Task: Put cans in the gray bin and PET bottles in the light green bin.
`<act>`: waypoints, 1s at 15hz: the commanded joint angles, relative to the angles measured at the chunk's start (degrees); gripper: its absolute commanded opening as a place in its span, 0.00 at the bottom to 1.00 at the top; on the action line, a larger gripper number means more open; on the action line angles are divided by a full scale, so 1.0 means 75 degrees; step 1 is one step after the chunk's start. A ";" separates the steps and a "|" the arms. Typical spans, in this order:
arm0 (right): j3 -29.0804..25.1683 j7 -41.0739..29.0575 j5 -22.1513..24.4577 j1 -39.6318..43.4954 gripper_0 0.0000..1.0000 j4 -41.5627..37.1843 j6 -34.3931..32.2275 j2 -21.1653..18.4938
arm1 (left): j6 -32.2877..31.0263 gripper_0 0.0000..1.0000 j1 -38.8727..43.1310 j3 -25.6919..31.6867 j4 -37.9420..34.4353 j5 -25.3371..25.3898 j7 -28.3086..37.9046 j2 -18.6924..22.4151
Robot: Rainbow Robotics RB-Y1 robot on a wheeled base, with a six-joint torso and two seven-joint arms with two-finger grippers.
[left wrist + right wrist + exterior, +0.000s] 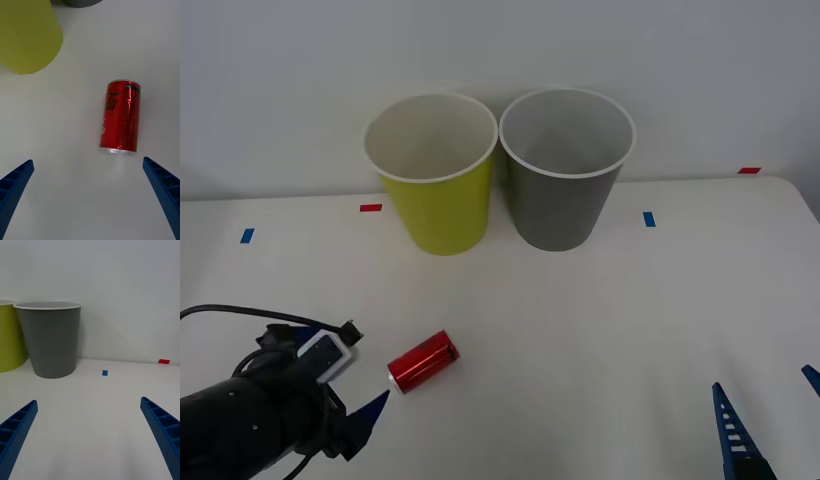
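The right claw [90, 438] hangs spread above the table [93, 416], facing the gray bin [50, 341] beside the light green bin [9, 337].

Light green bin [26, 33] cropped by frame edge; right end effector [770, 420] partly cut off.

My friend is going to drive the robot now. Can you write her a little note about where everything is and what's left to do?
Left gripper: open, low over the table, just short of the can.
Right gripper: open, holding nothing, parked at the table's near right.
Can: lying on its side on the table, in front of the bins, not gripped.
Green bin and gray bin: upright, side by side at the back.
Done: nothing binned yet.
Left: grab the can and drop it in the gray bin.
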 commanded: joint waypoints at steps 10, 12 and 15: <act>0.0000 0.0000 0.0000 0.0000 0.95 0.0000 0.0000 0.0000 | 0.2131 1.00 -0.2199 -0.0696 0.0390 0.1282 -0.0652 -0.0719; 0.0000 0.0000 0.0000 0.0000 0.94 0.0000 0.0000 0.0000 | 0.2131 1.00 -0.2492 -0.0813 0.0601 0.1423 -0.0300 -0.0708; 0.0000 0.0000 0.0000 0.0000 0.95 0.0000 0.0000 0.0000 | 0.2623 1.00 -0.2984 -0.1153 0.0624 0.1481 0.0591 -0.0731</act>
